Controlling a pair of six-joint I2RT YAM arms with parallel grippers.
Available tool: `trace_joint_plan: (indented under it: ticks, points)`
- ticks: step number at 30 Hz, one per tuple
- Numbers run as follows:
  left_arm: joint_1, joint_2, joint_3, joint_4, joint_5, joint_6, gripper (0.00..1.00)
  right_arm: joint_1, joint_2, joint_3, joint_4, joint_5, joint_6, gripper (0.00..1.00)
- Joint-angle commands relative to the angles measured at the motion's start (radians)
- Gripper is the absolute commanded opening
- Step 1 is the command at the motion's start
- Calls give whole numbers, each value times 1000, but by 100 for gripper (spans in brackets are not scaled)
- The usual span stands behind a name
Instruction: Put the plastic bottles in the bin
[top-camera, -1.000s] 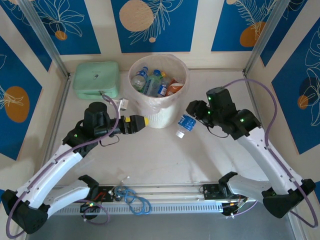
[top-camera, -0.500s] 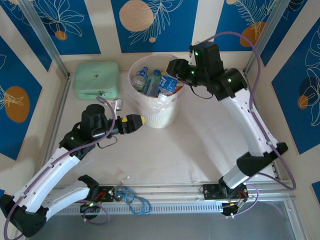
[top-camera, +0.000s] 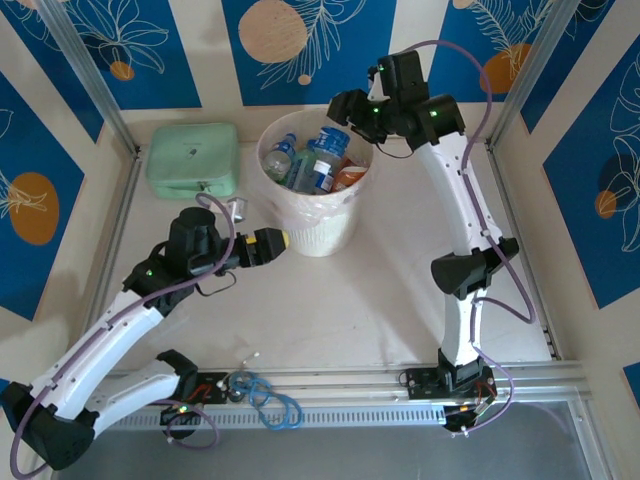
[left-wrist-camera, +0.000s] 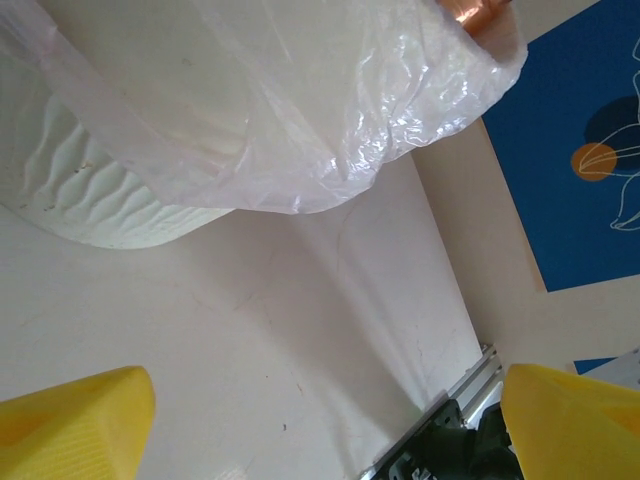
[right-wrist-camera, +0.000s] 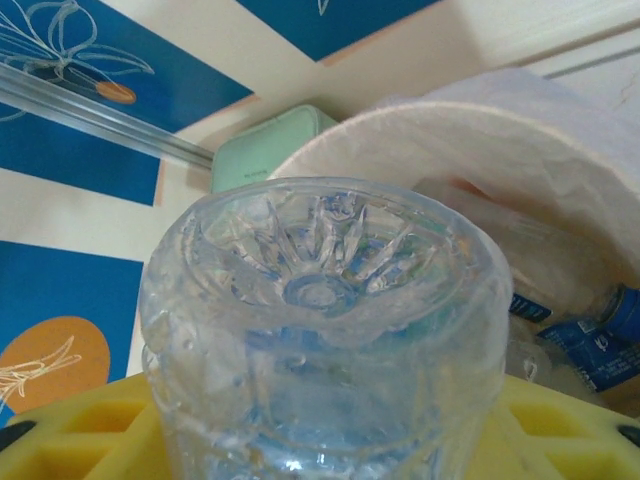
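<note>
Over bin (top-camera: 300, 228) rim | right claw (top-camera: 338, 122) grips clear bottle (top-camera: 328, 143), base toward wrist, neck pointing down into bin | left claw (top-camera: 285, 241) wide open, empty, beside bin wall

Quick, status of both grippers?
Left gripper: open, empty, beside the bin.
Right gripper: clear bottle between its fingers above the bin; cannot tell whether gripped or let go.

Bright, even light fell from above, leaving only soft shadows on the counter (top-camera: 340, 290). Glare streaked the liner (left-wrist-camera: 400, 90). The bottle (right-wrist-camera: 320, 300) sat too close to the right wrist lens, its lower part blurred.
</note>
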Motion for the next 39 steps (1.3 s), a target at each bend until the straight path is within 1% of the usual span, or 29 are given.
trace_joint_plan:
  ticks: [1, 4, 10, 13, 15, 18, 20, 22, 28, 34, 37, 39]
  points:
    - [1, 5, 26, -14, -19, 26, 89, -2, 8, 25, -60, -39, -12, 63]
    - [3, 8, 32, -26, -23, 33, 89, -9, -1, 4, -72, -10, -8, 69]
    - [4, 6, 60, -55, -34, 52, 89, -14, -3, 24, -81, -9, -10, 75]
    - [6, 6, 67, -60, -37, 57, 89, -11, -2, 33, -83, 0, -13, 74]
    - [9, 6, 68, -59, -39, 57, 89, -3, -1, 36, -74, 5, -24, 71]
    - [10, 5, 68, -63, -37, 57, 89, 12, 4, 34, -47, -3, -50, 58]
    - [12, 6, 69, -67, -39, 59, 89, 20, 15, 35, -21, -24, -65, 43]
    - [16, 5, 73, -72, -39, 61, 89, 29, 26, 38, 0, -28, -80, 36]
    - [23, 2, 78, -77, -44, 64, 89, 46, 73, 38, -10, -11, -100, 33]
    - [27, 5, 73, -75, -39, 61, 88, 57, 94, -37, -21, 25, -115, 27]
    - [29, -4, 73, -82, -43, 63, 88, 70, 72, -50, -9, 51, -125, 28]
    - [32, -8, 73, -88, -46, 64, 88, 72, 62, -25, -8, 52, -127, 30]
